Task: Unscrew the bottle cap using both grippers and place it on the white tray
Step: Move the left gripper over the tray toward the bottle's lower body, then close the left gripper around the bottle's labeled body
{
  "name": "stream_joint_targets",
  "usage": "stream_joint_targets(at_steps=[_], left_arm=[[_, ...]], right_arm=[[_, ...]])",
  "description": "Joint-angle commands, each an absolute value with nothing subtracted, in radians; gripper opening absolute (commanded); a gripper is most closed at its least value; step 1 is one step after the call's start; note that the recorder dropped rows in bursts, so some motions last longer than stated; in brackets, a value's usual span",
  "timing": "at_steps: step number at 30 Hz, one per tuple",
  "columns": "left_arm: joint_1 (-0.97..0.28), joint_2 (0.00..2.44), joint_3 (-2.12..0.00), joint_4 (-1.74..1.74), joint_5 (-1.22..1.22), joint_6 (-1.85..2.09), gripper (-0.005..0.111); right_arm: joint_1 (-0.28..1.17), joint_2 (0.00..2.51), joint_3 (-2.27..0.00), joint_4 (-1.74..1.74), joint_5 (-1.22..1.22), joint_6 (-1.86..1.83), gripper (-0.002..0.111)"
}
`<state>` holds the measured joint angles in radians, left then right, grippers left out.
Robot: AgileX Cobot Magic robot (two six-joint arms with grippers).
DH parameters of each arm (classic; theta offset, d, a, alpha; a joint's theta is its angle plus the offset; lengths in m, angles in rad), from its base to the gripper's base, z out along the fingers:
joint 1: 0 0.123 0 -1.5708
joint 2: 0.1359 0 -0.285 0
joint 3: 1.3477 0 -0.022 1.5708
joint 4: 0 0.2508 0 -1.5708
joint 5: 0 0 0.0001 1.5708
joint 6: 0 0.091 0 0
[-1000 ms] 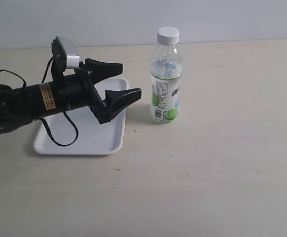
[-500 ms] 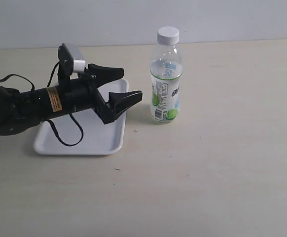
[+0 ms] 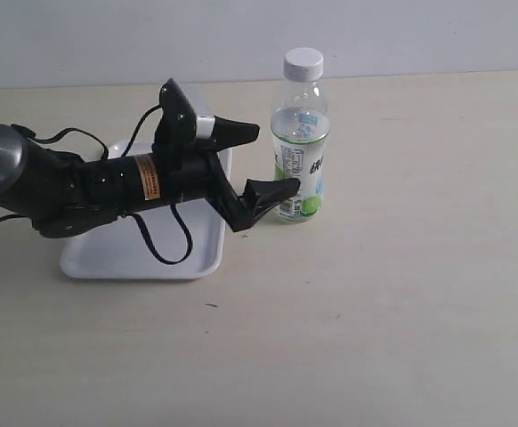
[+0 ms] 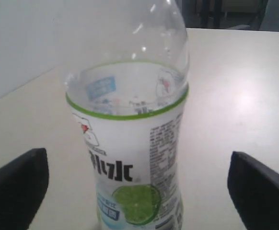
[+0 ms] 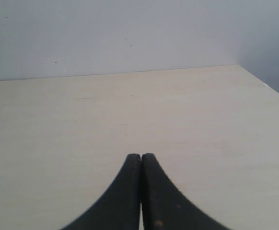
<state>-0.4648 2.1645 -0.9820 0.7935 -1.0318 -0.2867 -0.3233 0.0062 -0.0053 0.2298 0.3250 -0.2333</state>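
The bottle [image 3: 300, 147] stands upright on the table, its white cap [image 3: 303, 62] screwed on top. Its green-and-white lime label fills the left wrist view [image 4: 132, 158]; the cap is out of that view. My left gripper [image 3: 268, 160] is open, one finger just left of the bottle and the other in front of its lower label, neither touching it. The two fingertips [image 4: 19, 184] stand far apart on either side of the bottle. The white tray [image 3: 125, 253] lies under the left arm. My right gripper [image 5: 141, 158] is shut on nothing and is outside the exterior view.
The left arm and its black cable [image 3: 157, 245] lie over the tray. Bare beige table [image 3: 401, 294] extends to the right of and in front of the bottle. A pale wall [image 3: 419, 36] borders the table's far edge.
My left gripper has moved right from above the tray to the bottle, and its open fingers now bracket the bottle's lower body. The bottle has not moved.
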Motion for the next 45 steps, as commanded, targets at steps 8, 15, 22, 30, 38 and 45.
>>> stream_joint_targets(at_steps=[8,15,22,30,38,45], left_arm=[[-0.491,2.359,-1.120,0.796,-1.116,-0.300,0.097],[-0.513,2.399,-1.206,0.778,-1.106,-0.347,0.097],[-0.557,2.417,-1.262,0.757,-1.049,-0.378,0.097],[-0.559,2.417,-1.264,0.743,-1.037,-0.378,0.077],[-0.559,2.417,-1.264,0.743,-1.037,-0.378,0.028],[-0.559,2.417,-1.264,0.771,-1.039,-0.371,0.000]], right_arm=[[-0.326,0.000,0.000,0.233,0.313,-0.233,0.000],[-0.326,0.000,0.000,0.233,0.313,-0.233,0.000],[-0.326,0.000,0.000,0.233,0.313,-0.233,0.000],[-0.326,0.000,0.000,0.233,0.313,-0.233,0.000],[-0.326,0.000,0.000,0.233,0.313,-0.233,0.000],[-0.326,0.000,0.000,0.233,0.313,-0.233,0.000]])
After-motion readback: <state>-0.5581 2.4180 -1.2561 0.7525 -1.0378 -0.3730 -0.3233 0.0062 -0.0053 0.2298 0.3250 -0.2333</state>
